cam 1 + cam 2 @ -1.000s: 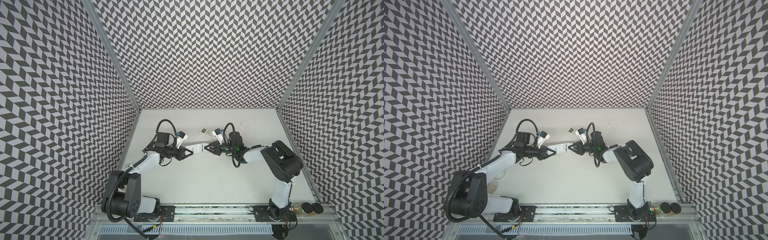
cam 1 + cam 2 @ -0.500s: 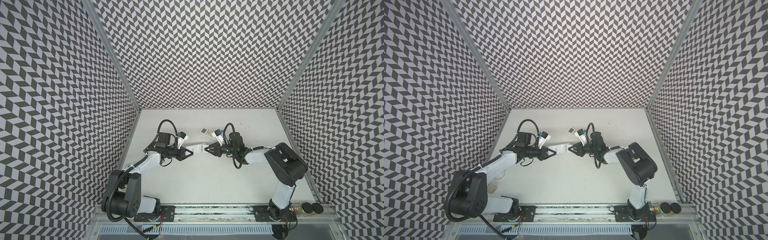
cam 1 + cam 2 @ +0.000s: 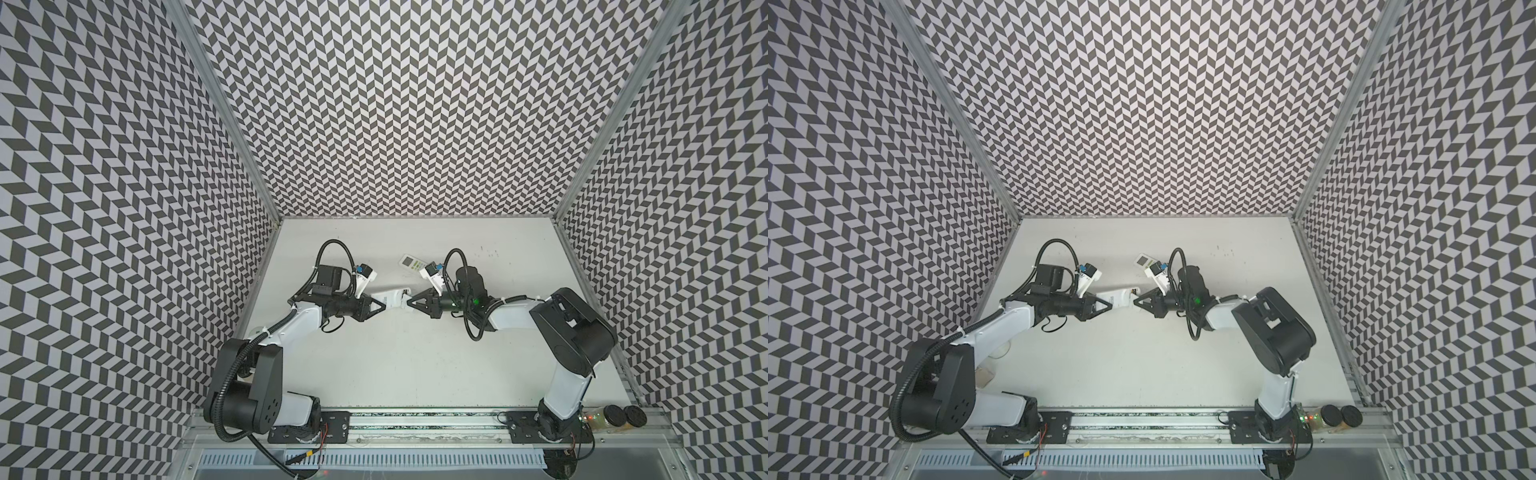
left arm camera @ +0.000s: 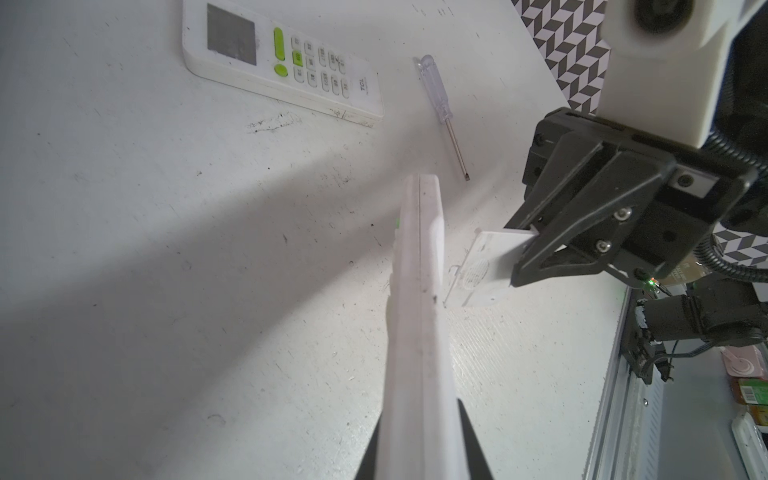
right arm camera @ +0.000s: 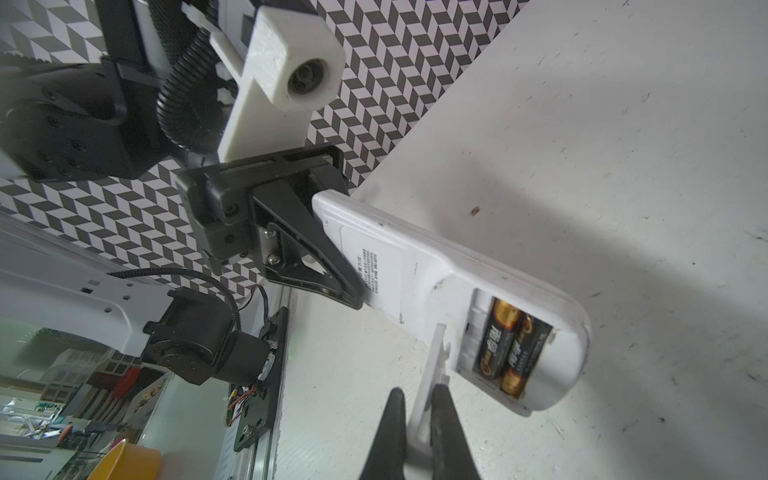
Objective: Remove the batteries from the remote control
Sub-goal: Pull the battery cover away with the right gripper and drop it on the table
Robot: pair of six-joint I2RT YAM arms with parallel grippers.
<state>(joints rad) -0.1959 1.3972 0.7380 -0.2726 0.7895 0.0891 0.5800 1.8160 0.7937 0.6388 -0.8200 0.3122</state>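
The left gripper (image 3: pixel 384 306) is clamped on one end of a long white plastic remote control (image 3: pixel 395 298), holding it off the pale grey table (image 3: pixel 415 374) with its free end pointing at the other arm. Both top views show only that much (the remote is a small white bar between two black tips there). The right wrist view shows what they miss. The remote (image 5: pixel 415 266) has its back to that camera, with a printed label under the left gripper (image 5: pixel 353 286). At its far end the compartment is uncovered, and in it two slim black batteries with gold ends (image 5: pixel 509 345) lie side by side. Just beside that opening, edge-on, stands a small flat white rectangular plastic cover (image 5: pixel 432 357). The right gripper (image 5: pixel 419 436) pinches it between its closed black fingers; I cannot tell whether its clip touches the remote. The left wrist view shows the remote (image 4: pixel 415 311) edge-on and hides the batteries, but it shows the cover (image 4: pixel 486 266) broadside in the right gripper (image 4: pixel 528 253). Further back on the table lies a second white remote with green buttons and a grey screen (image 3: pixel 412 262), face up. Only the left wrist view shows the clear-handled metal screwdriver (image 4: pixel 440 97) lying near it.
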